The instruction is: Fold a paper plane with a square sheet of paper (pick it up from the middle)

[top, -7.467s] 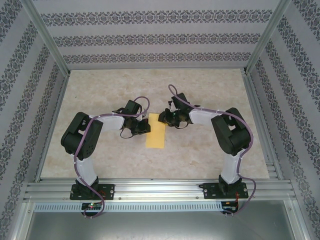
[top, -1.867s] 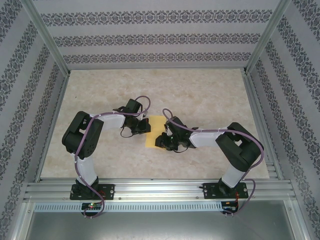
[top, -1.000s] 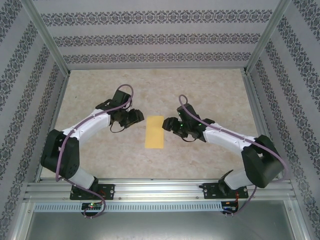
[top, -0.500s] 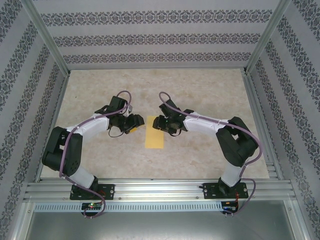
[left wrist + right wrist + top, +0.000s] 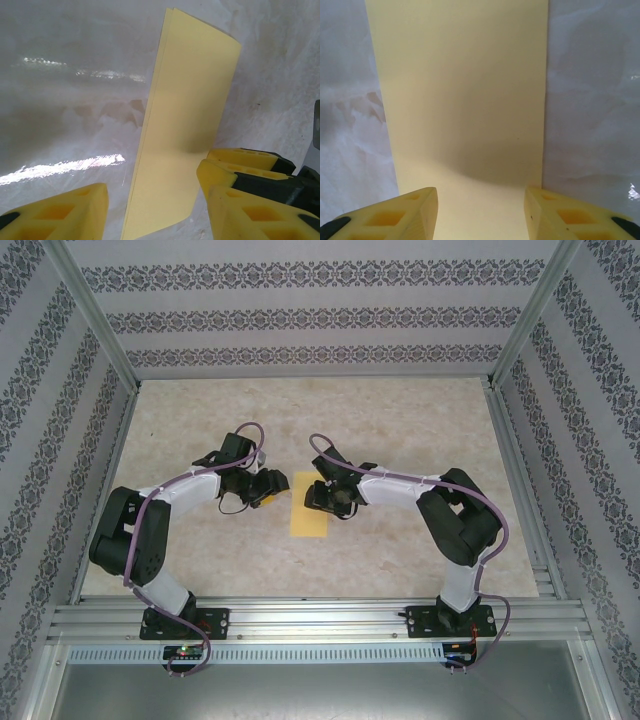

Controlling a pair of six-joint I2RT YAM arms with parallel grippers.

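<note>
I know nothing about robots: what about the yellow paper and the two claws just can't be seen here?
- Top view: the right gripper covers part of the far half of the folded yellow paper.
- Left wrist view: the left gripper straddles the paper; the bottom edge cuts off its near corner.
- Right wrist view: both paper ends run out of frame; touching or hovering is unclear.

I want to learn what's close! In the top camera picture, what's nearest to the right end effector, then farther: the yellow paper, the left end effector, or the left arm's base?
1. Yellow paper, just below the right end effector, mid-table.
2. Left end effector, across the paper's left edge.
3. Left arm's base, far at the near-left edge.
</note>
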